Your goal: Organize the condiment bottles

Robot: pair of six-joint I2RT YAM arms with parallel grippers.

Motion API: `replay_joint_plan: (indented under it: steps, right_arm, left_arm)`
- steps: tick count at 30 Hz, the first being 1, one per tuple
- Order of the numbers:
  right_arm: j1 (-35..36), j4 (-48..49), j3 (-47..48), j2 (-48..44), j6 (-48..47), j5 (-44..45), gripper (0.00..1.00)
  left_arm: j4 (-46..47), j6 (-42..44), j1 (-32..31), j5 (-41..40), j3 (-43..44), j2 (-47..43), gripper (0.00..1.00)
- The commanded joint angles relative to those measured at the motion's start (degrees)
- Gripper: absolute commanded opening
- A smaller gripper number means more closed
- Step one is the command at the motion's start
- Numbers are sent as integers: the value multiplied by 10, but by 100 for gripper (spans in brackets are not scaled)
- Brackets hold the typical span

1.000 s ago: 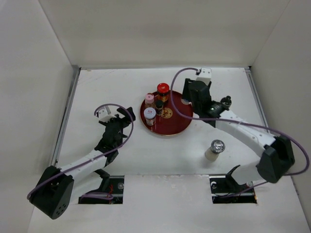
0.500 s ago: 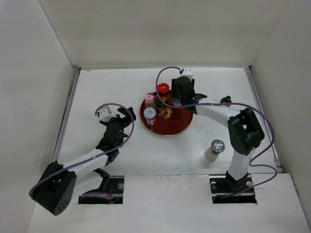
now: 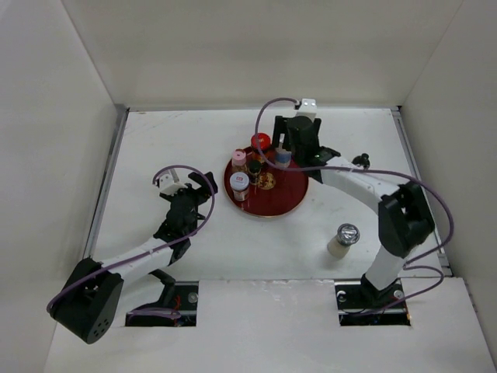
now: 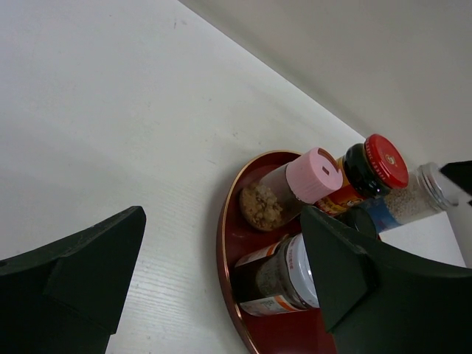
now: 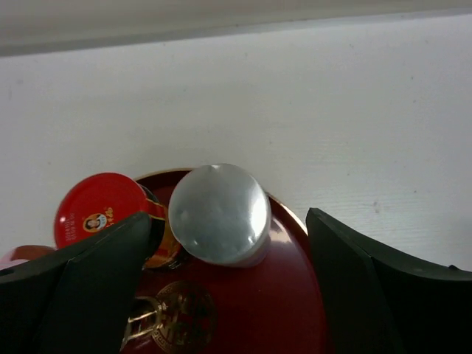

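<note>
A round red tray (image 3: 281,200) holds several condiment bottles: a red-capped one (image 3: 261,142), a pink-capped one (image 3: 239,158), a small black-capped one (image 3: 254,167), a white-lidded jar (image 3: 240,183) and a silver-capped one (image 3: 283,159). My right gripper (image 3: 285,152) is open above the silver cap (image 5: 220,214), one finger on each side with gaps, beside the red cap (image 5: 99,209). A cream shaker with a silver cap (image 3: 342,239) stands alone on the table. My left gripper (image 3: 194,186) is open and empty left of the tray; its view shows the pink cap (image 4: 313,175) and the jar (image 4: 295,276).
White walls enclose the table on the left, back and right. The tray has a gold emblem (image 5: 173,317) near its middle. The right arm's purple cable (image 3: 268,116) loops over the tray's far side. The arm bases sit at the near edge.
My right gripper has swung left from beyond the tray's right side to over its far edge, where the silver-capped bottle now stands between its open fingers. The left arm has not moved.
</note>
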Motion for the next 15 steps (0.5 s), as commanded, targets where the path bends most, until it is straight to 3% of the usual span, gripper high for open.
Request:
replay_joint_plan:
  steps: [1,7,10,15]
  right_arm:
    - [-14,7,-26,-105,19,22,93]
    - [-118,-20,-173,-231,43,121,82]
    - [-179,-60,-203,-246,52,140,92]
    - [-240,-96,-192,-187,56,65,96]
  left_arm:
    - [32,-4,-2,8,1,-5,86]
    - [32,-4,-9,10,6,3,86]
    - [32,-5,-9,10,6,2,86]
    - [33,-5,-11,10,6,2,86]
